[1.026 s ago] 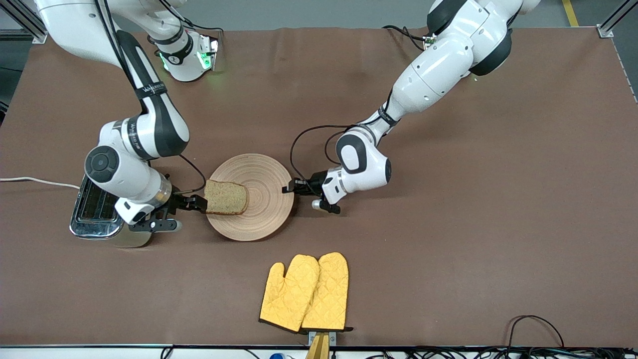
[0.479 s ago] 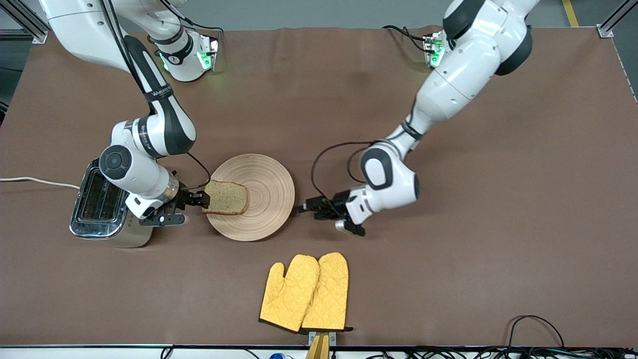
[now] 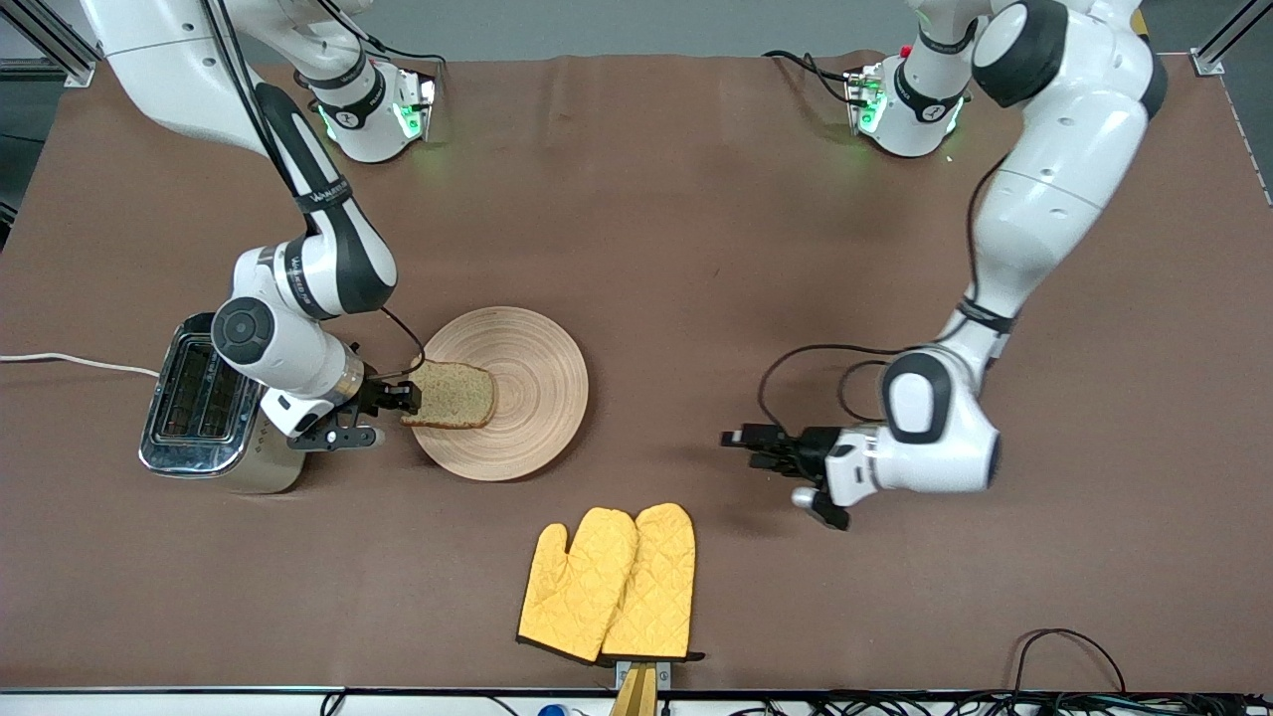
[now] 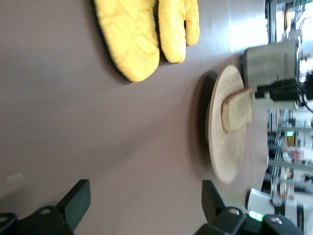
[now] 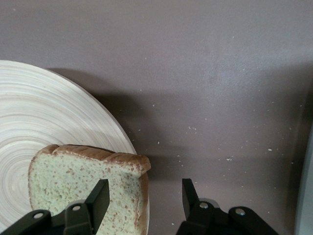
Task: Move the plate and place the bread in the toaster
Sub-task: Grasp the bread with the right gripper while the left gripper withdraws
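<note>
The light wooden plate (image 3: pixel 527 398) lies mid-table beside the beige toaster (image 3: pixel 204 413). The brown speckled bread (image 3: pixel 453 395) lies on the plate's edge nearest the toaster. My right gripper (image 3: pixel 406 398) is low between toaster and plate, open, with the bread's crust edge (image 5: pixel 139 196) between its fingers (image 5: pixel 99 198). My left gripper (image 3: pixel 746 447) is open and empty over bare table toward the left arm's end, well away from the plate. The left wrist view shows the plate (image 4: pixel 227 156), the bread (image 4: pixel 237 110) and the toaster (image 4: pixel 271 61) ahead of the left gripper (image 4: pixel 145 200).
A pair of yellow oven mitts (image 3: pixel 609 582) lies nearer the front camera than the plate, near the table's front edge. The toaster's white cord (image 3: pixel 70 361) runs off the right arm's end of the table. Brown cloth covers the table.
My left gripper has drawn back from the plate's rim toward the left arm's end of the table. My right gripper has edged slightly toward the bread. The plate has stayed put.
</note>
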### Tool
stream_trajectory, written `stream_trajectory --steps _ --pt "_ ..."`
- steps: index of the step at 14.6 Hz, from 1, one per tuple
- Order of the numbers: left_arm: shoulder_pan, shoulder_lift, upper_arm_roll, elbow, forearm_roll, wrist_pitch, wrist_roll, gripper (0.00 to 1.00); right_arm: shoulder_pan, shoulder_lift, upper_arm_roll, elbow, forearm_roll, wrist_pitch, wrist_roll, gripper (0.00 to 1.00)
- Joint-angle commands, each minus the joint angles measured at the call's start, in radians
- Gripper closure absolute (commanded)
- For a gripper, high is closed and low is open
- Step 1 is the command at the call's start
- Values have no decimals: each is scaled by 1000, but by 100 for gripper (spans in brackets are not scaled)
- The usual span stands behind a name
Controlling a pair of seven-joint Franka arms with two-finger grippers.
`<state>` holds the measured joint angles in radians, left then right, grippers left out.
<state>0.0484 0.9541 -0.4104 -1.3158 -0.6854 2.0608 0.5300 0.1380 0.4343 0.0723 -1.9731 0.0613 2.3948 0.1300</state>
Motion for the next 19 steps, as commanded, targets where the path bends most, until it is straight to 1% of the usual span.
stream_trajectory --steps 1,3,4,5,6,7,9,10,11,12,14,15,16,17,18,19 --pt "-36 -6 114 143 151 -155 -22 0 5 7 -3 -12 9 20 -4 32" --pt "-59 -21 165 190 266 -185 -21 0 5 11 -3 -13 9 23 -4 33" --pt "-61 -18 170 248 338 -212 -18 0 5 15 -2 -12 9 21 -1 34" --pt "-70 -6 185 344 434 -264 -18 0 5 23 -2 -12 12 23 0 35" --pt "-105 -6 206 407 519 -302 -18 0 6 27 -2 -12 14 23 2 37" --pt "-139 -21 255 433 576 -333 -18 0 6 27 -2 -12 14 21 5 40" --pt "-191 -87 361 438 595 -366 -18 0 6 27 -2 -12 15 20 7 46" --pt "-223 -124 428 437 598 -375 -15 0 6 27 -2 -10 15 17 7 48" --pt "-235 -155 464 437 598 -375 -16 0 6 27 -2 -10 14 15 7 50" --pt "-236 -187 478 437 599 -375 -30 0 8 27 -2 -10 14 12 7 51" --pt "-248 -259 533 431 616 -381 -85 0 8 27 -2 -9 14 10 8 52" --pt "-269 -294 553 428 656 -416 -87 0 8 27 -2 -9 14 9 8 53" --pt "-280 -322 556 426 690 -463 -106 0 8 27 -2 -9 14 9 8 55" --pt "-294 -357 556 423 705 -491 -190 0 8 27 -2 -9 14 7 8 58" --pt "-292 -395 552 420 713 -507 -278 0 8 27 -2 -6 14 -2 10 62" --pt "-286 -419 545 409 707 -513 -304 0 8 27 -2 -4 15 -5 10 65"
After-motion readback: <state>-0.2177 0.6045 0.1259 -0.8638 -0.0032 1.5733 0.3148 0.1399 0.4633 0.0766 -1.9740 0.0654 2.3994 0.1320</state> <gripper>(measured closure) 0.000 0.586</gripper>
